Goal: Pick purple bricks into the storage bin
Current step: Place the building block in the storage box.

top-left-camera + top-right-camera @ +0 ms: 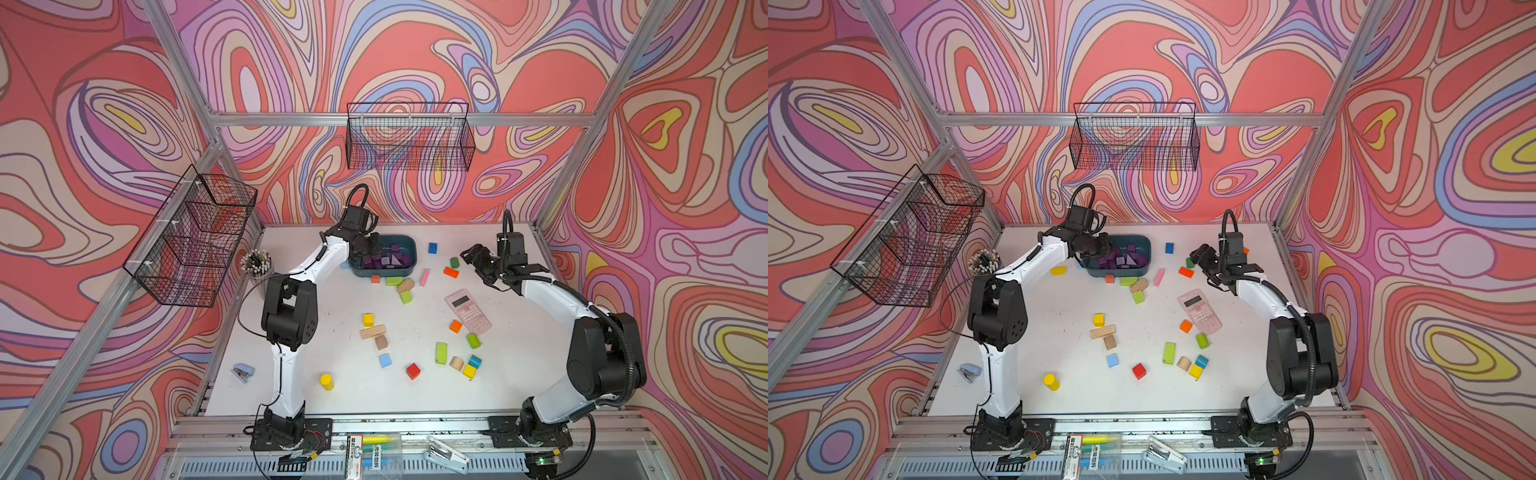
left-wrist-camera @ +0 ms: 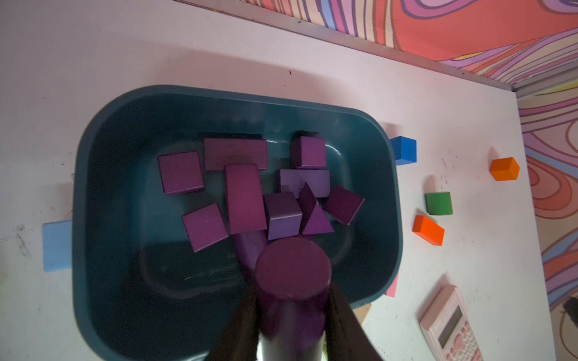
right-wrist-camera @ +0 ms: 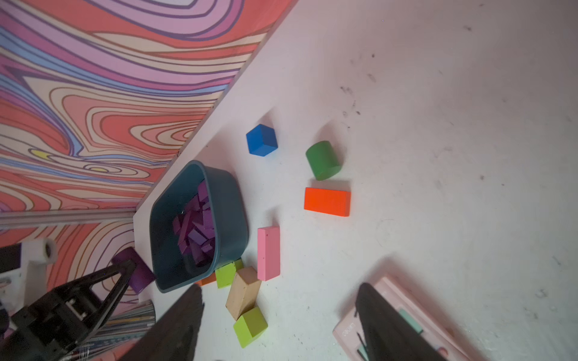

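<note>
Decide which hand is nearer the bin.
Left. The left hand hovers over the bin, shut on a purple cylinder; the right hand hangs open, well apart, past the blue cube.

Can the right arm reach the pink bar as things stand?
Probably yes: the right pincer hangs open and empty nearby; the pink bar lies uncovered, though the storage bin sits close.

Purple bricks (image 2: 244,198): eleven countable in left wrist view — five cubes (image 2: 180,172), three bars (image 2: 235,153), one wedge (image 2: 317,223), two cylinders (image 2: 294,275).
Storage bin (image 2: 103,175): one.
Robot arms (image 1: 286,365): two.
Wire baskets (image 1: 409,137): two.
Staplers (image 1: 243,372): two.
Calculator (image 1: 468,311), pen cup (image 1: 256,266), red cube (image 1: 413,370), pink bar (image 1: 424,277), dark green cylinder (image 1: 454,262): one each.
Orange blocks (image 1: 451,272), yellow blocks (image 1: 368,319), lime blocks (image 1: 441,353), bare-wood blocks (image 1: 381,342) — four each.
</note>
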